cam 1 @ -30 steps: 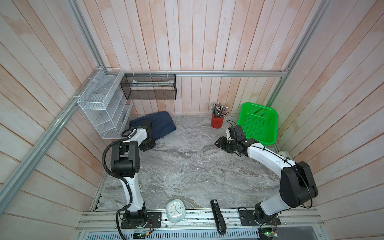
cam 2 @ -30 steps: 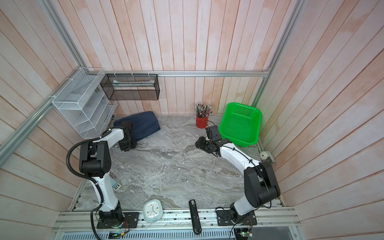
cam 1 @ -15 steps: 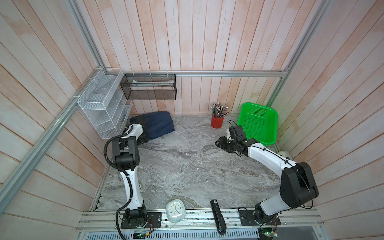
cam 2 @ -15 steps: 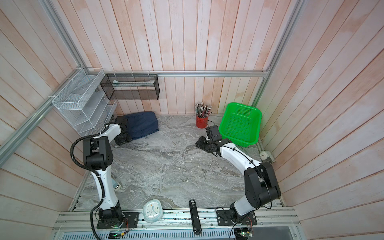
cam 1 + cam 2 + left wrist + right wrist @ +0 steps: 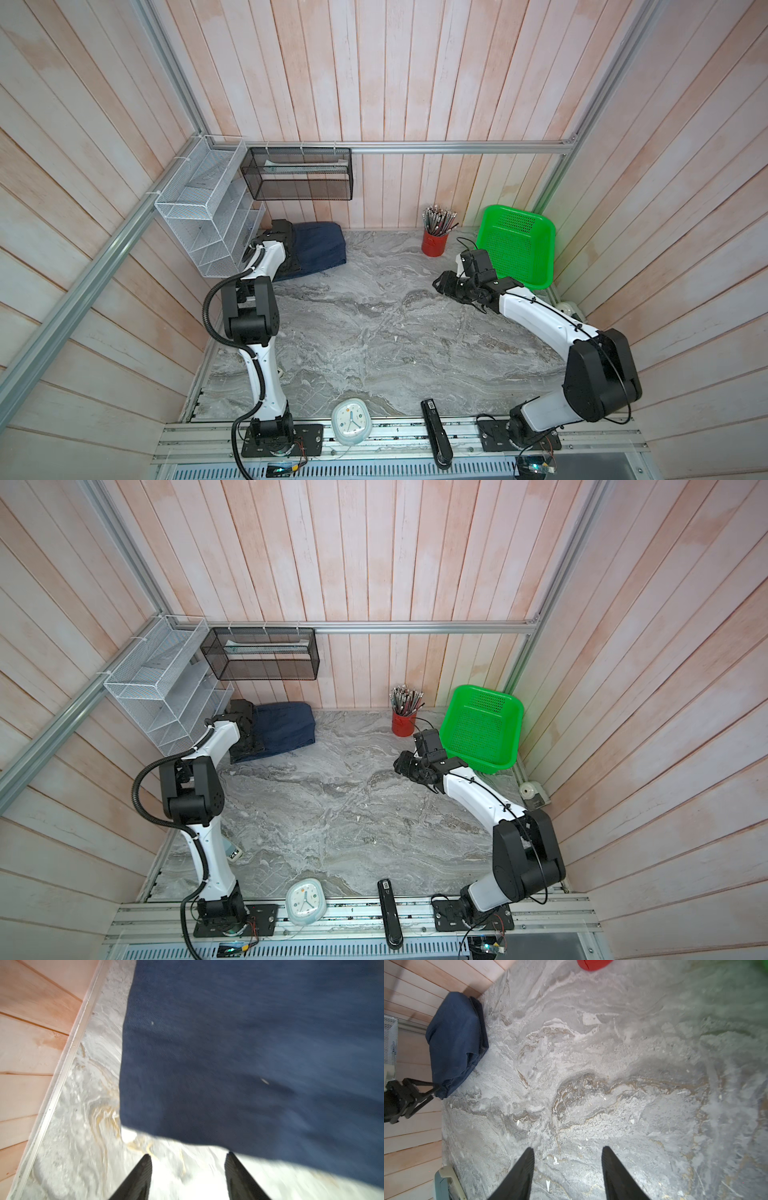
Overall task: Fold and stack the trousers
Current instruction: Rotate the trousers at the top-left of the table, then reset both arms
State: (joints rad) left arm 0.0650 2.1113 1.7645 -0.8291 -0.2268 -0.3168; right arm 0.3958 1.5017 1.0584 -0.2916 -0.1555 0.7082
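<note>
The trousers [image 5: 320, 249] lie folded in the far left corner of the table [image 5: 374, 332], close to the back wall and near the white wire rack [image 5: 208, 216]. Open marble spreads between the two arms. The longer side of the bundle seems to run along the back wall, a little turned, but the left arm hides one end. The left gripper [image 5: 188, 1159] stands at the cloth edge with fingers apart and only table between them; this view is blurred. The right gripper [image 5: 568, 1151] is also parted, over bare marble near the green basket [image 5: 519, 245].

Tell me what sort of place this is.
Probably a lab test cell, not a real room: plank walls on an aluminium frame, two arms bolted to a base rail, and staged props like a red pencil cup and green basket.
</note>
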